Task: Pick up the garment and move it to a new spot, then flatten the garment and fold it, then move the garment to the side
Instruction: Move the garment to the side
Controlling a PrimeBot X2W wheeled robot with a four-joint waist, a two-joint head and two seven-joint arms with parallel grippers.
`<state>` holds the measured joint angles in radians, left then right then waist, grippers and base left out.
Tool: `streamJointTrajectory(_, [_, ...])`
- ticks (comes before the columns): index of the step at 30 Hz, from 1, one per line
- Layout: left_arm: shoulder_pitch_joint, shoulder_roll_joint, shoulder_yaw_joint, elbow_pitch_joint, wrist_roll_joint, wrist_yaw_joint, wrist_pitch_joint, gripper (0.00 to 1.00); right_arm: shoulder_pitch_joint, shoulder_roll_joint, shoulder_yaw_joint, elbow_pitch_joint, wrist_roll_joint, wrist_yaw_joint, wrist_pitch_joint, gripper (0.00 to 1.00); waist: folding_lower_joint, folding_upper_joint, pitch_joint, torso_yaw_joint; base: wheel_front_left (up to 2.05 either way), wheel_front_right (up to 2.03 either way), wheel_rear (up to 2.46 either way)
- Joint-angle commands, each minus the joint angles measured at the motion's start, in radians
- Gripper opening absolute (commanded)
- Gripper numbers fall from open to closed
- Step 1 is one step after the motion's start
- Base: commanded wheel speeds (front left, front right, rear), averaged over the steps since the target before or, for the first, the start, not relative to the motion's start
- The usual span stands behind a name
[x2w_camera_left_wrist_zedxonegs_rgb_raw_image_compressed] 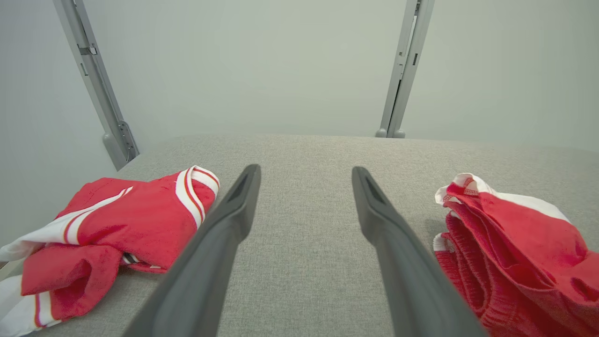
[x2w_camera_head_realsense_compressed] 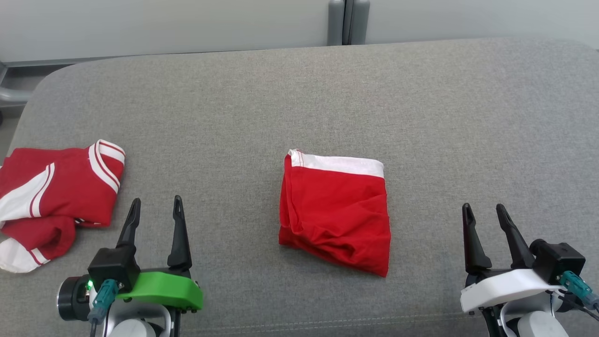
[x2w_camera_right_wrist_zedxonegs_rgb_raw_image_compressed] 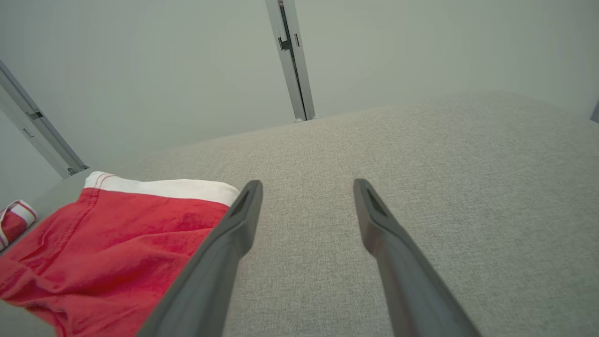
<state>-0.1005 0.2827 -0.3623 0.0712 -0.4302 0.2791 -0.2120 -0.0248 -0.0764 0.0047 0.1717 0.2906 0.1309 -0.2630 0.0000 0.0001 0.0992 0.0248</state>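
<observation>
The folded red shorts point(x2w_camera_head_realsense_compressed: 334, 213) lie between the left gripper point(x2w_camera_head_realsense_compressed: 157, 201) and right gripper point(x2w_camera_head_realsense_compressed: 483, 207), both pairs of jaws apart, empty; apparently only moving them aside remains.

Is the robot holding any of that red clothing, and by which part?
Nothing is held. The left gripper and right gripper are both open and empty, clear of the folded red garment.

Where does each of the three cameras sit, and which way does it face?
Head view: on the head, looking down at the grey cushion; left gripper and right gripper show, both open.
Left wrist view: on the left wrist, facing the wall along its own fingers.
Right wrist view: on the right wrist, likewise along its fingers.
Shared: both wrist views catch the folded red garment.
</observation>
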Motion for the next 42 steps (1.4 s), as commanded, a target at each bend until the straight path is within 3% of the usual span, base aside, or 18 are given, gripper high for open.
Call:
streamJointTrajectory(1, [0.021, 0.008, -0.003, -0.004, 0.005, 0.004, 0.005, 1.0, 0.011, -0.001, -0.001, 0.008, 0.0, 0.0, -0.004, 1.0, 0.0, -0.0001, -0.008, 0.003, 0.0, 0.0, 0.0])
streamJointTrajectory(13, [-0.009, 0.006, -0.033, -0.009, 0.022, -0.005, 0.008, 1.0, -0.022, -0.036, 0.038, 0.093, 0.043, 0.0, 0.039, 1.0, 0.0, -0.0001, -0.01, 0.055, 0.0, 0.0, 0.0])
streamJointTrajectory(33, [-0.065, -0.041, -0.08, 0.023, 0.066, -0.043, -0.046, 1.0, -0.151, -0.134, 0.196, 0.339, 0.247, 0.0, 0.139, 1.0, 0.0, -0.0001, 0.02, 0.336, 0.0, 0.0, 0.0])
streamJointTrajectory(34, [-0.066, -0.044, -0.081, 0.025, 0.067, -0.046, -0.047, 1.0, -0.158, -0.139, 0.2, 0.35, 0.252, 0.0, 0.139, 0.95, 0.0, -0.0001, 0.02, 0.344, 0.0, 0.0, 0.0])
streamJointTrajectory(35, [-0.065, -0.046, -0.081, 0.027, 0.067, -0.049, -0.048, 1.0, -0.163, -0.141, 0.206, 0.362, 0.263, 0.0, 0.146, 0.5, 0.0, -0.0001, 0.02, 0.351, 0.0, 0.0, 0.0])
streamJointTrajectory(36, [-0.064, -0.048, -0.08, 0.028, 0.067, -0.049, -0.049, 1.0, -0.169, -0.142, 0.21, 0.372, 0.272, 0.0, 0.149, 0.3, 0.0, -0.0001, 0.021, 0.356, 0.0, 0.0, 0.0])
streamJointTrajectory(37, [-0.063, -0.05, -0.08, 0.029, 0.067, -0.051, -0.05, 1.0, -0.178, -0.146, 0.214, 0.379, 0.276, 0.0, 0.145, 0.04, 0.0, -0.0001, 0.022, 0.359, 0.0, 0.0, 0.0])
streamJointTrajectory(38, [-0.062, -0.053, -0.079, 0.03, 0.066, -0.052, -0.05, 1.0, -0.182, -0.148, 0.22, 0.388, 0.282, 0.0, 0.143, 0.0, 0.0, -0.0001, 0.022, 0.361, 0.0, 0.0, 0.0])
streamJointTrajectory(42, [-0.055, -0.06, -0.075, 0.031, 0.064, -0.055, -0.052, 1.0, -0.199, -0.161, 0.238, 0.405, 0.275, 0.0, 0.125, 0.0, 0.0, -0.0001, 0.026, 0.357, 0.0, 0.0, 0.0])
